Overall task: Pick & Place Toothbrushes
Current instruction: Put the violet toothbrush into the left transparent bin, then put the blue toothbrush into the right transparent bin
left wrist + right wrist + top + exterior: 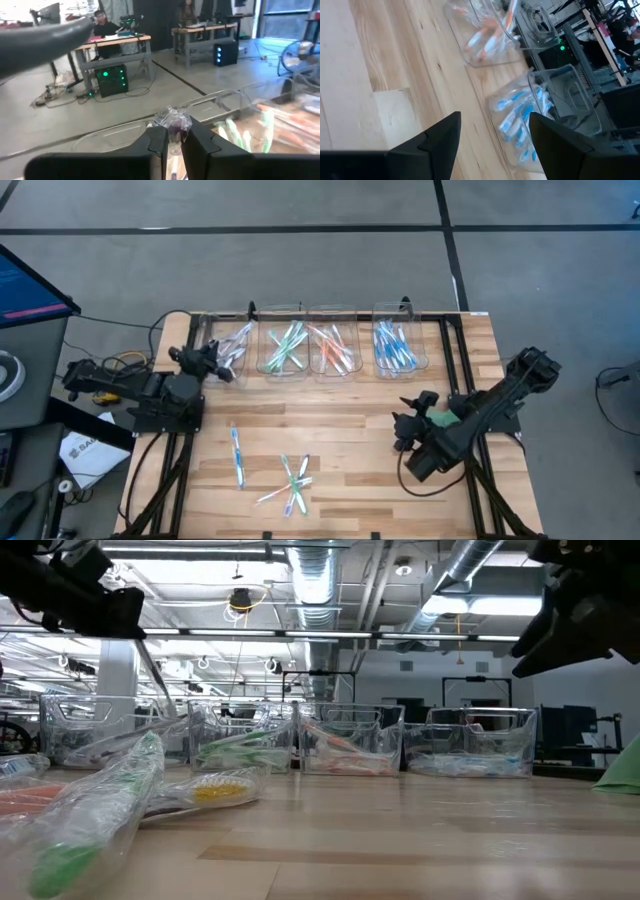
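High view: left gripper [218,362] hovering over leftmost bin [232,350], pinching wrapped toothbrush [172,121]. Loose toothbrushes [290,483] lying near-centre on bench [340,430], crisscrossed; blue one [237,455] running near-far. Four bins holding colour-sorted brushes. Right gripper [408,428] hanging wide, empty.

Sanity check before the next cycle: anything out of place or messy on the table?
Mostly tidy. Four clear bins hold colour-sorted toothbrushes. Still loose on the wood: a blue toothbrush and a crossed green pile. The left gripper grips a wrapped purple toothbrush above the leftmost bin.
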Robot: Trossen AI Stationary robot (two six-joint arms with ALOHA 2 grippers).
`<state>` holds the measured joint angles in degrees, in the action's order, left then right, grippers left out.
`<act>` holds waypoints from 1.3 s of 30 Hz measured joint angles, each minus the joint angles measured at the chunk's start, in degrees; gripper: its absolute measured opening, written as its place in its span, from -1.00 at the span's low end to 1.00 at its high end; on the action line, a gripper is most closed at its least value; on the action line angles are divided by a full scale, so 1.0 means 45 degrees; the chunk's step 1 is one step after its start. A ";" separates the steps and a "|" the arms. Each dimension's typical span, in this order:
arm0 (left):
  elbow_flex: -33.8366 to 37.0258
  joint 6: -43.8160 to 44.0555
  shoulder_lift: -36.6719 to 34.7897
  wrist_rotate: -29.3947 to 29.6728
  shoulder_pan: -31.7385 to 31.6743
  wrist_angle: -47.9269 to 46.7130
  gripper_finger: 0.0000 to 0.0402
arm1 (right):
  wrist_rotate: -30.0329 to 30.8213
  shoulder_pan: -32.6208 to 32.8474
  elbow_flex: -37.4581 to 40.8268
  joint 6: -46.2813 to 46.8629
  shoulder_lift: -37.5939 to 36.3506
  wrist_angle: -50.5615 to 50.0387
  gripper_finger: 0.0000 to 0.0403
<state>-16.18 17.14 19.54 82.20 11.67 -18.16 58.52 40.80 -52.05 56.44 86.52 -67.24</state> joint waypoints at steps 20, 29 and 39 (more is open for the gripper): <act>0.0063 0.0686 -0.0033 -0.1571 -0.1972 -0.0034 -0.33 | -0.0092 -0.0366 -0.0005 -0.1345 0.0000 0.1394 0.14; 0.0048 0.0566 0.0316 -0.1481 -0.3166 -0.0071 -0.08 | -0.0131 -0.0366 -0.0005 -0.1345 0.0000 0.1438 0.14; -0.0264 0.0473 0.0867 -0.2378 -0.3216 0.0828 -0.10 | -0.0126 -0.0366 -0.0010 -0.1345 0.0000 0.1543 0.14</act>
<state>-17.37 19.27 23.44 71.50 -2.81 -14.43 57.95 39.16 -52.10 50.39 86.52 -60.30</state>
